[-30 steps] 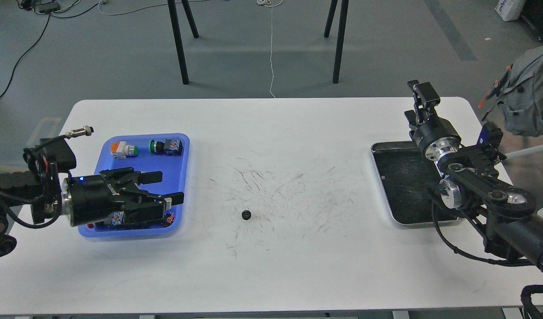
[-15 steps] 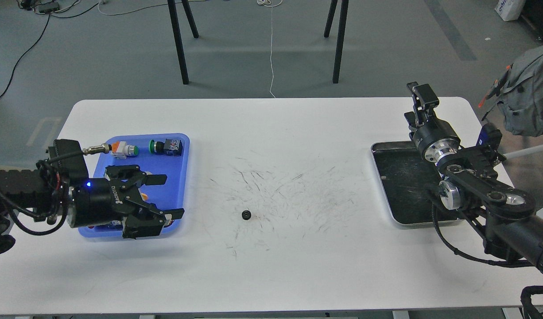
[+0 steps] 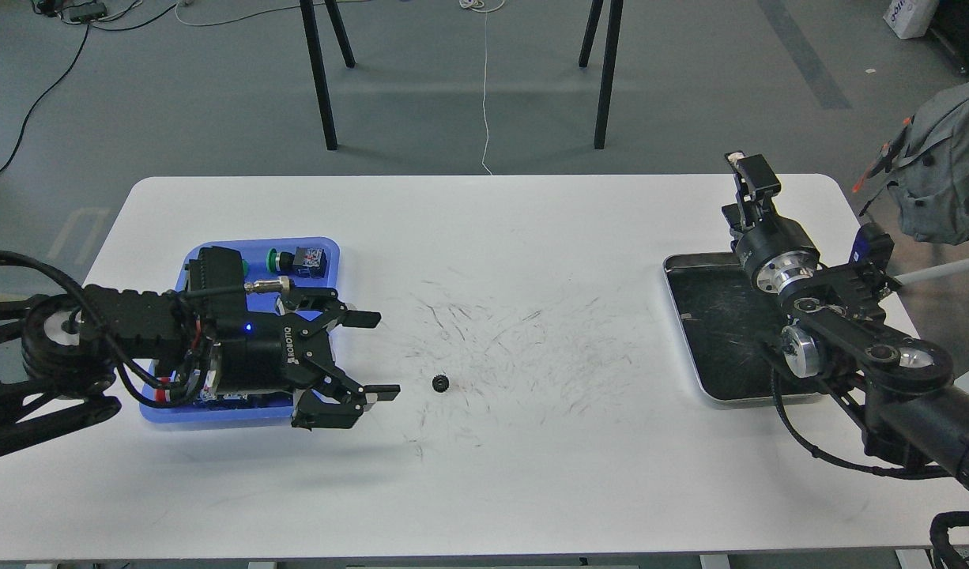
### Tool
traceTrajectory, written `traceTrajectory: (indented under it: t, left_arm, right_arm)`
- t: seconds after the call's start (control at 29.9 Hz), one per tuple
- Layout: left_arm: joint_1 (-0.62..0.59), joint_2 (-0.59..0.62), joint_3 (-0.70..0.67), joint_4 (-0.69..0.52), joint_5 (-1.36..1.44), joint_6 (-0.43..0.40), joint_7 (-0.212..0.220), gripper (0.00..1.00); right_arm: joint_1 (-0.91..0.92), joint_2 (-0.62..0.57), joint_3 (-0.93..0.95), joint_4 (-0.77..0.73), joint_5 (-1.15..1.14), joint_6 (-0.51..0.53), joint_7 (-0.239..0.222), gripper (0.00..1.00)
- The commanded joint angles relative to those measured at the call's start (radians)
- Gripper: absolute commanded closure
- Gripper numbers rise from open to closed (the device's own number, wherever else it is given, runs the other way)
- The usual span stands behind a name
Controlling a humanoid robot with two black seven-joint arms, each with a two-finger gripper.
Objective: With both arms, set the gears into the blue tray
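left gripper (image 3: 379,354) fingers spread wide, holding nothing, arm hiding much of blue tray (image 3: 330,251) | gear (image 3: 440,383) alone on white surface (image 3: 484,237), just right of those fingers | right gripper (image 3: 747,183) seen end-on, finger gap cannot be told

floor (image 3: 176,95): grey | black stand legs (image 3: 320,79) | white table (image 3: 532,237)

Blue tray (image 3: 326,246) largely hidden beneath left arm (image 3: 129,332). Right gripper (image 3: 749,178) too small and end-on to read.
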Motion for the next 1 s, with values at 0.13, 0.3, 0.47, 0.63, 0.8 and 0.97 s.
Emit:
traceTrajectory:
  t: [0.13, 0.3, 0.47, 0.63, 0.8, 0.97]
  left_arm:
    - [-0.020, -0.195, 0.031, 0.188, -0.003, 0.022, 0.000, 0.08]
    - [-0.020, -0.298, 0.071, 0.265, -0.001, 0.031, 0.000, 0.11]
    - [-0.011, -0.346, 0.103, 0.348, -0.003, 0.051, 0.000, 0.15]
    - [-0.003, -0.399, 0.106, 0.410, -0.001, 0.065, 0.000, 0.17]
    - [0.026, -0.404, 0.106, 0.432, -0.005, 0.067, 0.000, 0.17]
    - [0.060, -0.404, 0.106, 0.467, -0.003, 0.088, 0.000, 0.18]
  right_arm:
    - [0.002, 0.001, 0.012, 0.004, 0.002, -0.017, 0.001, 0.08]
    - [0.000, 0.001, 0.006, 0.004, 0.002, -0.026, 0.000, 0.08]
    - [-0.001, 0.001, 0.003, 0.004, 0.002, -0.026, 0.000, 0.08]
    - [-0.003, 0.001, 0.001, 0.004, 0.002, -0.026, 0.001, 0.08]
    - [-0.003, 0.001, 0.001, 0.002, 0.002, -0.026, 0.001, 0.08]
    - [-0.001, 0.007, 0.001, 0.002, 0.002, -0.026, 0.001, 0.08]
